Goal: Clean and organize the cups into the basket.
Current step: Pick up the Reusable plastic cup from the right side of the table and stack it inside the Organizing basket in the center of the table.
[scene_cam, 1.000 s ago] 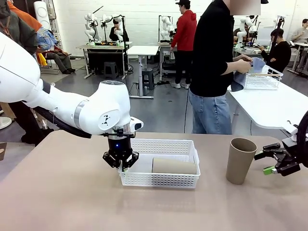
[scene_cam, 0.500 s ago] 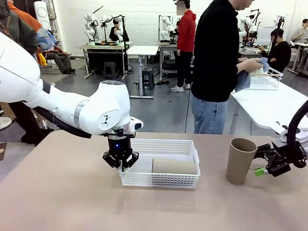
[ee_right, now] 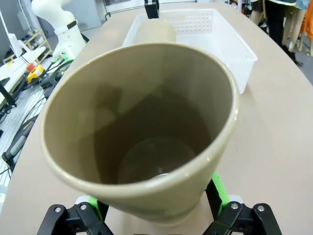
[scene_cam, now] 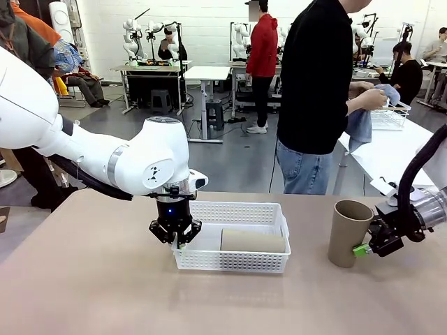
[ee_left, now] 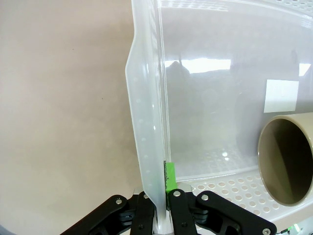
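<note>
One tan cup (scene_cam: 253, 241) lies on its side inside the basket (scene_cam: 230, 261), toward its right end, so that one looks put away. A second tan cup (scene_cam: 348, 232) stands upright on the counter (scene_cam: 105, 293), well right of the basket, and is left to go in. The right pincer (scene_cam: 363, 248) is open, its fingers flanking that cup's lower part without squeezing. The left pincer (scene_cam: 176, 237) is clamped on the basket's left wall, probably to steady it.

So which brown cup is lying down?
The tan cup inside the white basket lies on its side. The other tan cup stands upright on the table, to the right of the basket.
</note>
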`<state>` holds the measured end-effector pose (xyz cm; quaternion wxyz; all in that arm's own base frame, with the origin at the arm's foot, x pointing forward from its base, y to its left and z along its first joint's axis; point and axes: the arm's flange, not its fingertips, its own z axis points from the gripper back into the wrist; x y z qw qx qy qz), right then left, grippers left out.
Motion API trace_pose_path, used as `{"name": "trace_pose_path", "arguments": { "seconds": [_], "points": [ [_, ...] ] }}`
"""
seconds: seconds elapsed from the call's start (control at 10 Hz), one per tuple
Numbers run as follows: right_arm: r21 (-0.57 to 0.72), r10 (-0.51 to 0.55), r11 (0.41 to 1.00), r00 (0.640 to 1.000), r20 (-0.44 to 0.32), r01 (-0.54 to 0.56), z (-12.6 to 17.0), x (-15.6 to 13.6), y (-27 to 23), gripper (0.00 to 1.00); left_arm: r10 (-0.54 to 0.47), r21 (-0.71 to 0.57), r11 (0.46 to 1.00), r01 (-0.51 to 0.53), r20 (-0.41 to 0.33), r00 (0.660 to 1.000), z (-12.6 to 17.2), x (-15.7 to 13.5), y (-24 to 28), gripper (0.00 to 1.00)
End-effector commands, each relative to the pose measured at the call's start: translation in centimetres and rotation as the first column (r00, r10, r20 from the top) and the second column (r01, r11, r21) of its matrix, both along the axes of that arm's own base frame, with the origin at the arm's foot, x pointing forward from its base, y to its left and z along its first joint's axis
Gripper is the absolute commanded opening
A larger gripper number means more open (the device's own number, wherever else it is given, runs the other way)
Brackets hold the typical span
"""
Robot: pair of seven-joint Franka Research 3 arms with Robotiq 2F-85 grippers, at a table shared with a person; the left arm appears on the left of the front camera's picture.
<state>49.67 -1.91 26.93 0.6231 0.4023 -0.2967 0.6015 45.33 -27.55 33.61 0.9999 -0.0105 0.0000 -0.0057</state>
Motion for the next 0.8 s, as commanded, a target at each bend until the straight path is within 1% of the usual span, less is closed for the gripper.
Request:
{"name": "trace_pose_path", "arguments": {
  "seconds": [0.0,0.2,0.3,0.4,0.5,0.6,0.7],
  "points": [
    [0.011,-0.019,1.000,0.999,-0.031,0.019,-0.4,0.4,1.2,1.00,-0.005,-0.005,1.000,0.005,0.002,1.000,-0.2,-0.2,0.3,0.00],
    [0.025,0.027,0.999,0.999,-0.046,-0.026,-0.5,0.0,2.4,1.00,-0.005,-0.005,1.000,0.005,0.002,1.000,-0.2,-0.2,0.3,0.00],
    [0.035,0.092,0.995,0.995,-0.041,-0.091,-0.6,-0.2,2.6,1.00,-0.005,-0.005,1.000,0.005,0.002,1.000,-0.2,-0.2,0.3,0.00],
    [0.034,0.098,0.995,0.993,-0.060,-0.096,-0.6,-0.3,2.6,0.41,-0.005,-0.005,1.000,0.005,0.002,1.000,-0.2,-0.2,0.3,0.00],
    [0.037,0.098,0.995,0.994,-0.057,-0.096,-0.6,-0.2,2.5,0.41,-0.005,-0.005,1.000,0.005,0.002,1.000,-0.2,-0.2,0.3,0.00],
    [0.039,0.099,0.995,0.994,-0.055,-0.097,-0.7,-0.2,2.5,0.00,-0.005,-0.005,1.000,0.005,0.002,1.000,-0.2,-0.2,0.3,0.00],
    [0.040,0.102,0.994,0.993,-0.053,-0.100,-0.7,-0.3,2.4,0.39,-0.005,-0.005,1.000,0.005,0.002,1.000,-0.2,-0.2,0.3,0.00]
  ]
}}
